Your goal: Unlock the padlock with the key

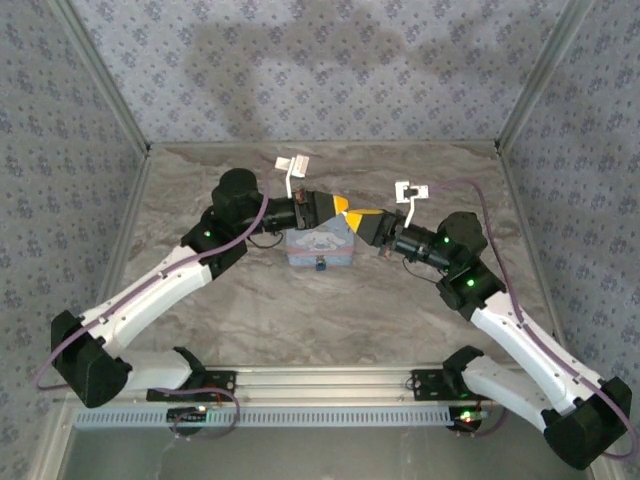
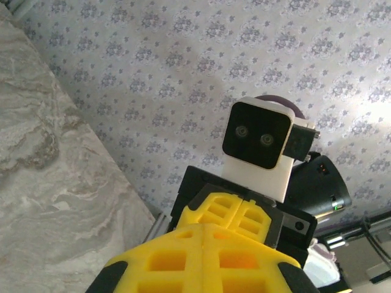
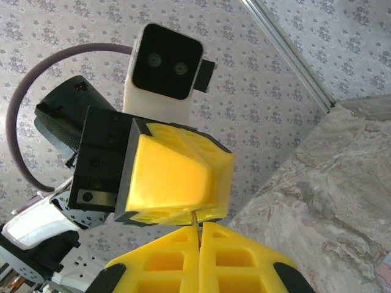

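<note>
Marbled grey table (image 1: pixel 250 310), patterned walls. Both arms reach inward, tips meeting above the box (image 1: pixel 322 243). Left pincer (image 1: pixel 340 206): fingers pressed together. Right pincer (image 3: pixel 198 228): closed on the key (image 3: pixel 194 218). Padlock (image 1: pixel 320 264): at the box's 6 o'clock side.

— Where is the box (image 1: pixel 320 245) placed?
— At the middle of the desk (image 1: pixel 300 310), with the padlock (image 1: pixel 320 265) set at its near face.
— And the tools?
— The left tool (image 1: pixel 342 206) and right tool (image 1: pixel 359 219) are met tip to tip above the box's far edge.
</note>
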Robot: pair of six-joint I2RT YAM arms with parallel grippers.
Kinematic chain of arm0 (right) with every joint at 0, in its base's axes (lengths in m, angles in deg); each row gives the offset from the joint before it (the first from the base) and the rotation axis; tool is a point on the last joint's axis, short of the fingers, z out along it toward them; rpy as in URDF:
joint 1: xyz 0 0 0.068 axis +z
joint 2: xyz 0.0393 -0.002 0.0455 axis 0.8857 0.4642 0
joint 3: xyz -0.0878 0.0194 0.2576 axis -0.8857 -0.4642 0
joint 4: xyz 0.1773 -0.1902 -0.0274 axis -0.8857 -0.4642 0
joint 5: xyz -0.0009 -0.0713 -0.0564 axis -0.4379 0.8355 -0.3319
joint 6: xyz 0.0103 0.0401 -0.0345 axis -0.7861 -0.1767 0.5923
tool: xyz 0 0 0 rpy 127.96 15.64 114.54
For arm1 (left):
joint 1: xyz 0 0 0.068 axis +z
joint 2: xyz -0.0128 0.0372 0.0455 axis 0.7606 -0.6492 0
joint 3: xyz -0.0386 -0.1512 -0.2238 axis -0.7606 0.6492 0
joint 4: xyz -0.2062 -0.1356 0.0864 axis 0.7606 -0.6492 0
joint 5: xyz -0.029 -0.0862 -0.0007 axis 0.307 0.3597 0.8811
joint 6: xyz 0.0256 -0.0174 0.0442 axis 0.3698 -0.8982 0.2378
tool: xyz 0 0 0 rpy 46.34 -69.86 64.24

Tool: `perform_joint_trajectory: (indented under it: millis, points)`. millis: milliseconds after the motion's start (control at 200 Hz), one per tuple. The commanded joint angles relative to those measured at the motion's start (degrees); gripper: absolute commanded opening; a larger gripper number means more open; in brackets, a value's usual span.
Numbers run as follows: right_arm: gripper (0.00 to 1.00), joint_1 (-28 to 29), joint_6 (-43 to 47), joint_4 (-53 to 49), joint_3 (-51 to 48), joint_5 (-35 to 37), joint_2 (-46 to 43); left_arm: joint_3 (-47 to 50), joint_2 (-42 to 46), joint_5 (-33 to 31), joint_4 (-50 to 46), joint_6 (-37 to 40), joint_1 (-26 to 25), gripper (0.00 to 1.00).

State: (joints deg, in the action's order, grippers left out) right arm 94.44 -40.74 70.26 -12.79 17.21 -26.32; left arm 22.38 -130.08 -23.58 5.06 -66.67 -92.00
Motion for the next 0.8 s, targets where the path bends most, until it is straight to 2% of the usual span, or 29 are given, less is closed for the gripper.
perform_joint_trajectory:
  millis: [0, 35, 60, 150, 200, 270, 325, 510, 690, 794]
  points:
    - [0.0, -0.3, 1.3, 0.1, 2.1, -0.3, -0.7, -1.6, 0.1, 0.7, 0.3, 0.8, -0.3, 0.0]
    - [0.0, -0.4, 1.4, -0.6, 2.3, 0.0, -0.7, -1.6, 0.3, 0.2, -0.1, 1.1, -0.3, 0.0]
    - [0.06, -0.4, 1.5, -0.9, 2.4, -0.2, -0.8, -1.6, 0.5, -0.3, -0.5, 1.5, -0.3, 0.0]
    - [0.47, -0.5, 1.5, -2.8, 3.0, 0.7, -1.7, -0.5, 1.5, -2.8, -0.7, 2.1, -0.3, 0.0]
    - [0.57, -0.5, 1.4, -3.0, 2.4, 2.8, -3.0, 0.0, 1.7, -3.7, -0.2, 2.1, -0.3, 0.0]
    - [0.56, -0.2, 0.6, -1.8, 1.4, 5.0, -4.3, 0.3, 1.7, -4.1, 0.5, 1.9, -0.3, 0.0]
    - [0.52, 0.0, 0.0, -0.9, 1.2, 5.0, -4.1, 0.5, 1.6, -4.2, 1.3, 1.4, -0.3, 0.0]
    - [0.49, 1.1, -1.5, 2.0, 0.8, 5.4, -2.1, 0.4, 1.0, -4.4, 2.7, 0.7, -0.8, 0.0]
    - [0.51, 2.1, -1.8, 3.8, 0.8, 5.7, -0.6, 0.8, 1.2, -4.8, 3.6, 0.3, -1.2, 0.0]
    - [0.44, 2.4, -1.9, 4.1, 1.2, 5.4, 0.0, 1.2, 1.5, -5.4, 3.7, 0.3, -1.2, 0.0]
